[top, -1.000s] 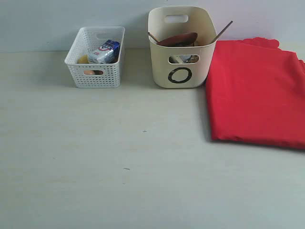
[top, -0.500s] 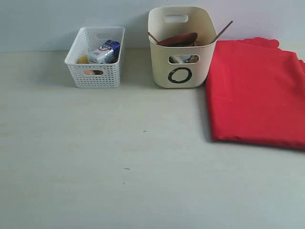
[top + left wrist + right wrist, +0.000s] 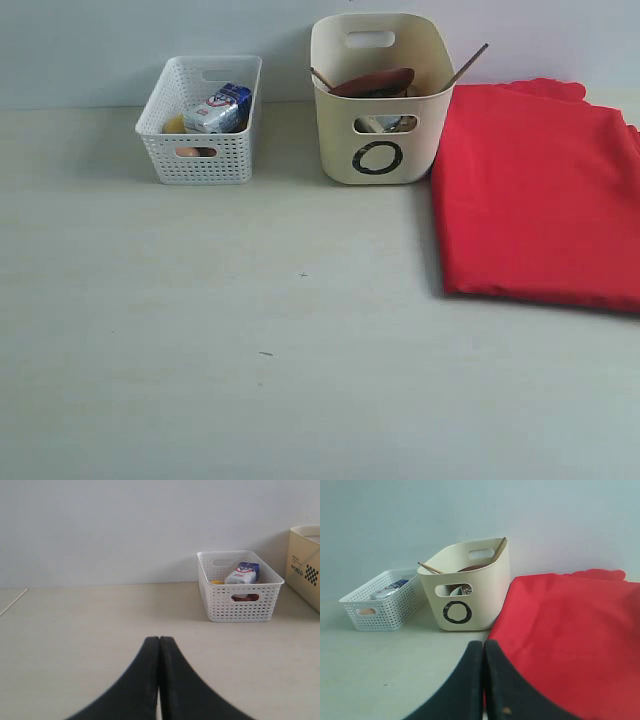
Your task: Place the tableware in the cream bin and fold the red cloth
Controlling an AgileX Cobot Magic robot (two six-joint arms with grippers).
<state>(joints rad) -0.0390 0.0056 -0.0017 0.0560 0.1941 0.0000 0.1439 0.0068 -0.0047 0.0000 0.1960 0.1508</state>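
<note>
while the cream bin (image 3: 378, 100) stands at the back of the table (image 3: 250, 350), the tableware (image 3: 388, 86) sits inside it: a round brown wooden plate (image 3: 370, 82) leans tilted below the rim, one chopstick (image 3: 468, 64) pokes out over the bin's right corner, and something shiny shows through the front cut-out handle above the black "o" mark (image 3: 378, 158). the red cloth (image 3: 540, 190) lies folded flat on the table just right of the bin, its near left edge close against the bin's base. the white lattice basket (image 3: 200, 125) stands left of the bin, apart from it, with a blue-white milk carton (image 3: 218, 108) inside. the left gripper (image 3: 159, 640) is clenched, its two black fingers pressed flat together with nothing between them, pointing across bare table toward the basket. the right gripper (image 3: 484, 644) is likewise clenched tight on nothing, pointing toward the bin and the cloth
</note>
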